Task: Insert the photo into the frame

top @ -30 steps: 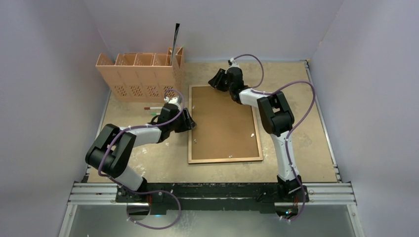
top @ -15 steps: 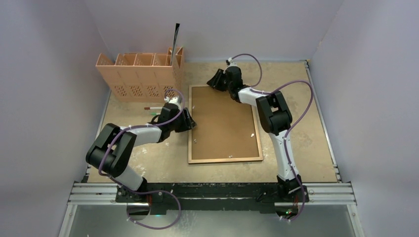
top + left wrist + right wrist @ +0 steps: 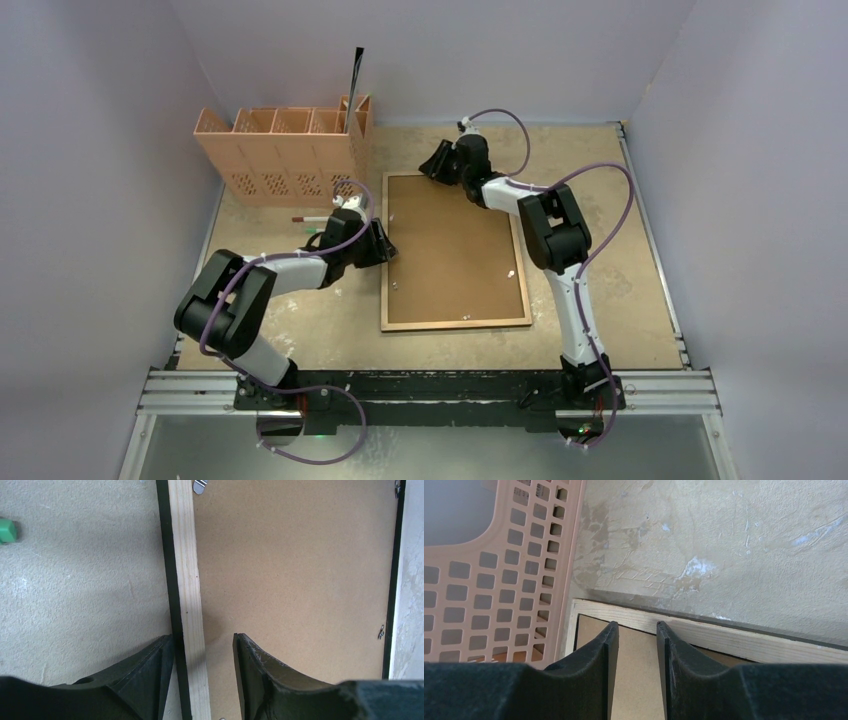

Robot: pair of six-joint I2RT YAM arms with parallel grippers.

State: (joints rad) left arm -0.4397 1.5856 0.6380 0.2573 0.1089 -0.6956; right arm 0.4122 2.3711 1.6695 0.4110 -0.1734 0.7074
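- The frame (image 3: 455, 322) lies flat and face down in the middle of the table (image 3: 600, 290), its light wood back up
- A brown backing board (image 3: 450, 250) sits inside the frame and fills it; small metal clips show along the rails
- The left gripper (image 3: 202, 637) is low over the frame's left rail, jaws about half open, one finger outside the black edge and the other over the board, with a gap beside the wood
- The right gripper (image 3: 636, 625) is at the frame's far left corner, jaws narrow with nothing between them, tips at the inner edge of the far rail
- A peach slotted rack (image 3: 280, 165) stands at the far left, just beside that corner
- A thin dark sheet (image 3: 356, 75) stands upright in a slot at the rack's right end; what it is I cannot tell
- A pen (image 3: 308, 217) lies on the table in front of the rack
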